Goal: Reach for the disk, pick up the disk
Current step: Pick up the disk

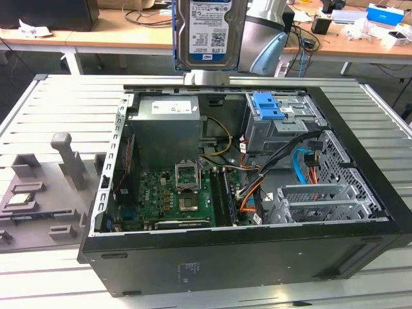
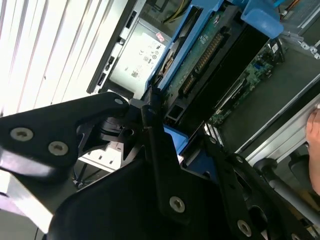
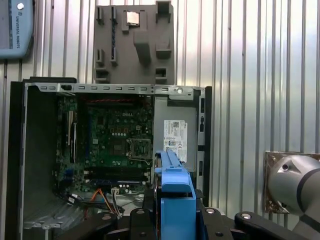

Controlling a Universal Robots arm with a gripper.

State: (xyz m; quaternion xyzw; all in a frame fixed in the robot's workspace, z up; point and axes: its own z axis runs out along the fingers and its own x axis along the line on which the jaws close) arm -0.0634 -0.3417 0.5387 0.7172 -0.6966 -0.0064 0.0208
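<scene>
I hold the disk (image 1: 209, 32) upright, clear above the far edge of the open computer case (image 1: 244, 257), fingers (image 2: 152, 125) clamped on its blue frame, a grip that apparently spares label and circuit board.

the grey-and-blue arm (image 1: 265, 35) stands on the table, base end lowest. in both wrist views the black gripper (image 2: 150, 112) (image 3: 175, 206) has its jaws clamped on the disk (image 1: 209, 32), holding it upright in the air.

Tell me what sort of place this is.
Probably a robotics lab: the gripper holds the disk above an open computer case on a slatted metal table, with cluttered desks behind.
</scene>
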